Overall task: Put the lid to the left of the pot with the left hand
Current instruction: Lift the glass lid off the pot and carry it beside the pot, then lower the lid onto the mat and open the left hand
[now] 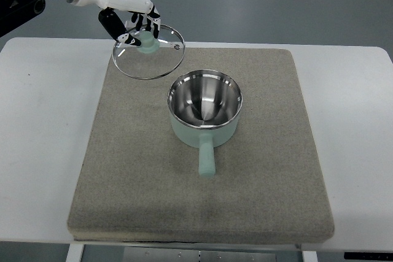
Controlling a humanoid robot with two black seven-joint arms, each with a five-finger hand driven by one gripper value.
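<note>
one left hand (pixel 132 13) grips the glass lid (pixel 148 51) beside the uncovered pot (pixel 204 107).

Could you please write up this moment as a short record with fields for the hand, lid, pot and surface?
left hand: enters from upper left, fingers closed on the lid's knob
lid: glass with metal rim and mint green knob, held tilted over the mat's far left corner, up and left of the pot
pot: mint green, steel inside, uncovered and empty, handle pointing toward the bottom of the view
mat: grey-brown, under the pot
table: white, under the mat
right hand: not in view
task state: lid off the pot, not yet released
</note>
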